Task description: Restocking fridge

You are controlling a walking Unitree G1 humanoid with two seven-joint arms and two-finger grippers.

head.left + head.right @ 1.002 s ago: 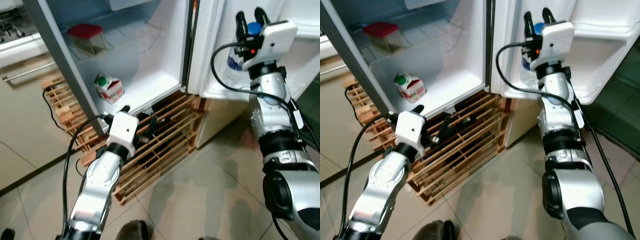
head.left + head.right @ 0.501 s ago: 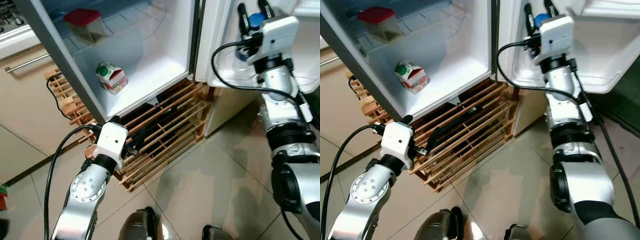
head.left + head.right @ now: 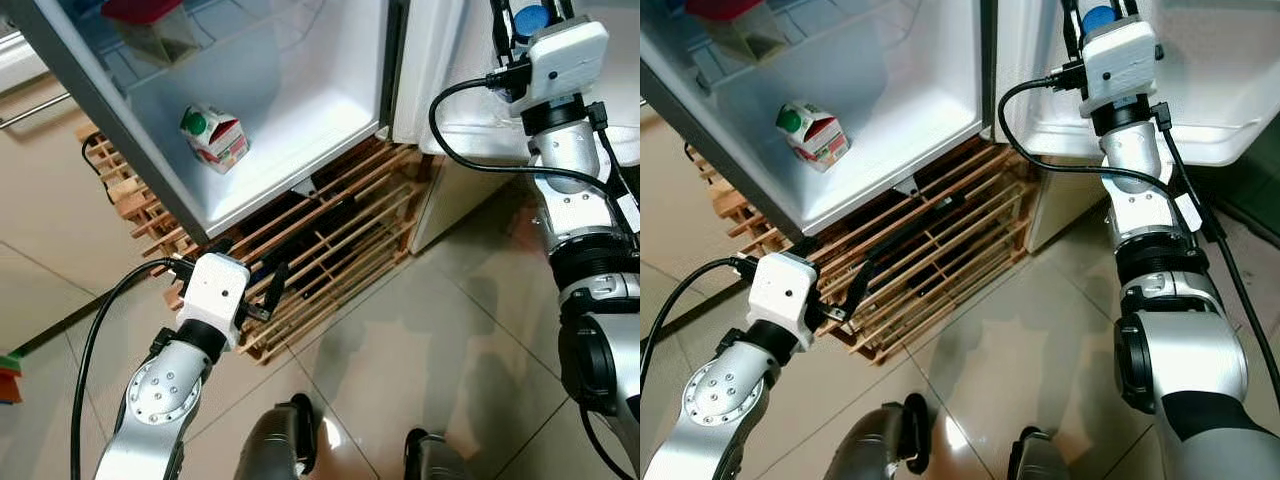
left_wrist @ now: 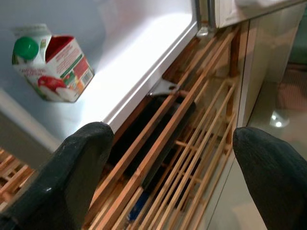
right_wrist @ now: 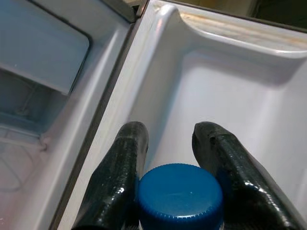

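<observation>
My right gripper (image 3: 528,14) is raised at the inside of the open fridge door (image 3: 466,118), shut on a bottle with a blue cap (image 5: 180,195). Both black fingers (image 5: 125,158) press against the cap, and the bottle's body is hidden below the wrist. The left gripper (image 3: 250,266) hangs low in front of the wooden pallet (image 3: 335,245) under the fridge, open with nothing between its fingers (image 4: 72,177). A red and white carton with a green cap (image 3: 213,138) lies on the fridge's bottom shelf. A red-lidded container (image 3: 150,22) stands on the wire shelf above it.
The fridge's grey side wall (image 3: 95,110) runs down to the pallet on the left. A dark object (image 4: 163,139) lies under the pallet slats. Beige floor tiles (image 3: 430,340) spread in front, with my feet (image 3: 285,450) at the bottom edge. A cabinet front (image 3: 30,90) is at far left.
The whole picture has shifted, so the camera moved. My left gripper has dropped from the fridge's lower edge to the pallet front. The right gripper still holds the bottle at the door.
</observation>
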